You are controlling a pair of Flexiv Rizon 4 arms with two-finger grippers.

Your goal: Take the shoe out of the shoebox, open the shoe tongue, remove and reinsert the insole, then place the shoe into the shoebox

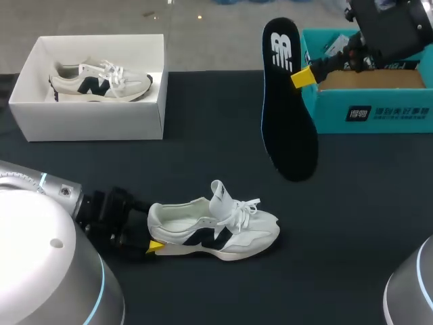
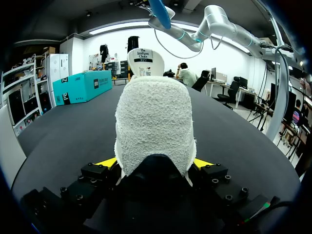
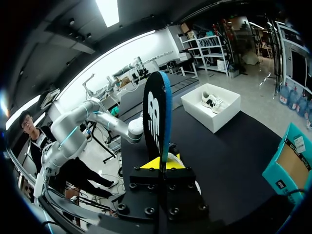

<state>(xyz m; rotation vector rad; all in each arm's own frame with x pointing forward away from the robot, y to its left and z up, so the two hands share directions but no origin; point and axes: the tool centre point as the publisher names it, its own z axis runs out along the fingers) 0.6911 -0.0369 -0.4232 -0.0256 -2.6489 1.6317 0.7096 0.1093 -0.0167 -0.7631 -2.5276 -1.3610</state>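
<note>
**Left gripper** (image 1: 154, 245): positioned at the heel of the white low-top sneaker with a dark side logo (image 1: 216, 227). In the left wrist view the towelling-lined heel (image 2: 155, 126) sits between the two yellow tips. Both tips appear to press its sides, so the fingers clamp the heel at a medium spread.

**Sneaker**: stands upright on its sole on the black table (image 1: 352, 203), well apart from both boxes. The tongue is raised.

**Right gripper** (image 1: 302, 76): fingers are narrow and pinch the black foam insole with white lettering (image 1: 287, 101) by one long edge. The insole is clear of the table, beside the teal cardboard box (image 1: 379, 112).

**White open-topped box** (image 1: 88, 118): contains a second matching sneaker (image 1: 101, 81) standing on its sole.
</note>
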